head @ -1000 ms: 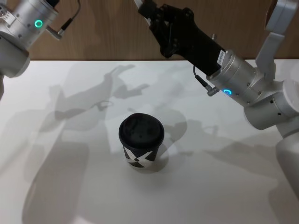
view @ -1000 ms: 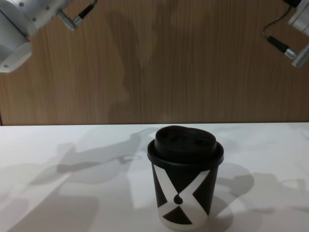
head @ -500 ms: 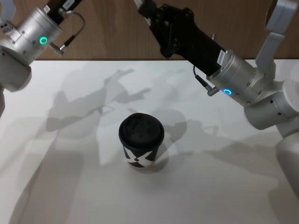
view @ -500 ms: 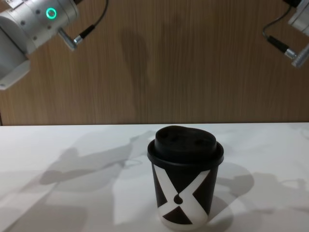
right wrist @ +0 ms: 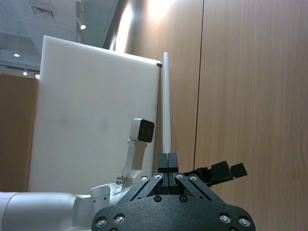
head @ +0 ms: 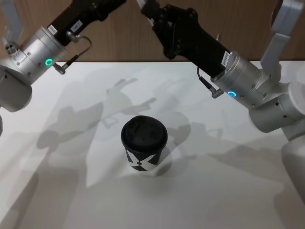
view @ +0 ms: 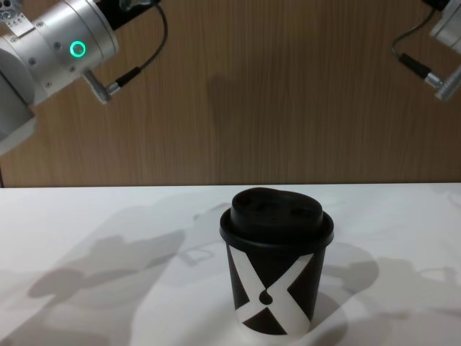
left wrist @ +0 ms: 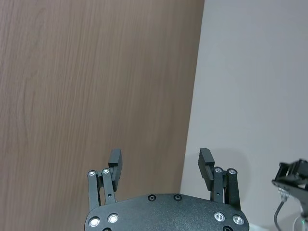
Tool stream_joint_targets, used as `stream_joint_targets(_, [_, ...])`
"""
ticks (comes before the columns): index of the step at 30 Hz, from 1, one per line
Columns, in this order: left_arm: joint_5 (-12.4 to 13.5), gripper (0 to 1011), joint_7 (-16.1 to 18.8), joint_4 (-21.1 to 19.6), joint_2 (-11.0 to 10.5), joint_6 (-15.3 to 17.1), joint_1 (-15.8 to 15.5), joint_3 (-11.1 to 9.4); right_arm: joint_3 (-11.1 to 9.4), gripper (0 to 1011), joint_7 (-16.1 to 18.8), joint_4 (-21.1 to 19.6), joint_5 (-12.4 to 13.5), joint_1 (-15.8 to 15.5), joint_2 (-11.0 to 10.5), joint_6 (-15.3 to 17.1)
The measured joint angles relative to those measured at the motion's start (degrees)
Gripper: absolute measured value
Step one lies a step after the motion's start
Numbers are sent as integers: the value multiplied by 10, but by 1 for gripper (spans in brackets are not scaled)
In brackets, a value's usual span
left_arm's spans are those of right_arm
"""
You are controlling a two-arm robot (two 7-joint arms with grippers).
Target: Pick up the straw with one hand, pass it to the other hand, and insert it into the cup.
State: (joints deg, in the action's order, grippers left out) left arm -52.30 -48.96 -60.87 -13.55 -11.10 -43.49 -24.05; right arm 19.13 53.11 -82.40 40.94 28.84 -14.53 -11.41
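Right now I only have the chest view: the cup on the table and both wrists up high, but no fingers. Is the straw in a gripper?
Observer: Yes. In the right wrist view the right gripper is shut on the straw, which sticks straight out past its fingertips.
Operator: Is the left one ready to receive it?
Observer: The left wrist view shows the left gripper open and holding nothing.
Operator: Where are the arms relative to the cup?
Observer: In the head view both arms reach up over the far side of the table. The cup, lid on, stands nearer the robot, between them.
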Motion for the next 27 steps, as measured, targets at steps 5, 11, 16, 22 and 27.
stream_joint_targets(5, [22,1000,20,-22,-8,-14,16,-1,0,5,0,0,0,0,0,0])
stream_joint_targets(11, [48,1000,46,-42,-17,-30,32,-1,0,5,0,0,0,0,0,0])
stream_joint_targets(16, [67,1000,65,-54,-22,-39,41,0,0,5,0,0,0,0,0,0])
stream_joint_targets(22, [88,1001,88,-77,-31,-44,56,2,0,5,0,0,0,0,0,0])
stream_joint_targets(27, [99,1001,107,-123,-51,-38,84,8,0,5,0,0,0,0,0,0])
